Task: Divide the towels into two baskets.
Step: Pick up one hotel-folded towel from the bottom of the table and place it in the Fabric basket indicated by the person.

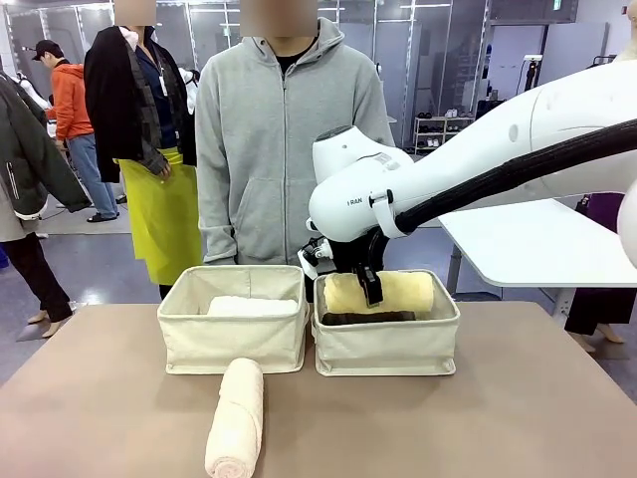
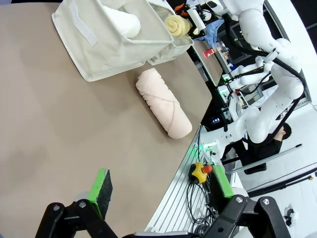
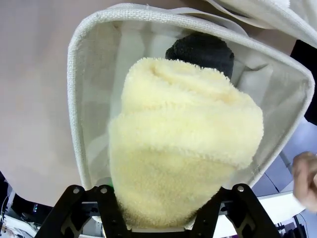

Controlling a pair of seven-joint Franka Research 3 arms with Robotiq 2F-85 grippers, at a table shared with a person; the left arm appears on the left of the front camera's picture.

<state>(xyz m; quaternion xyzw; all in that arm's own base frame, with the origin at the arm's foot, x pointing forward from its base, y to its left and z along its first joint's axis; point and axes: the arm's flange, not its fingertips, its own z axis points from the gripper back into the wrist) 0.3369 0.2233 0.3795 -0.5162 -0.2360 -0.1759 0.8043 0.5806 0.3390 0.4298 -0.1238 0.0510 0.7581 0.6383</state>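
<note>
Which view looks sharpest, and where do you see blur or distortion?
Front view: sharp, evenly lit, no glare. Left wrist view: cream towel crisp, wide-angle tilts the table. Right wrist view: pale yellow towel close, slightly soft; person's hand blurred.

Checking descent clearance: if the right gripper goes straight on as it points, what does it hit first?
The dark towel below in the basket; the yellow towel is already between the right gripper's fingers.
</note>
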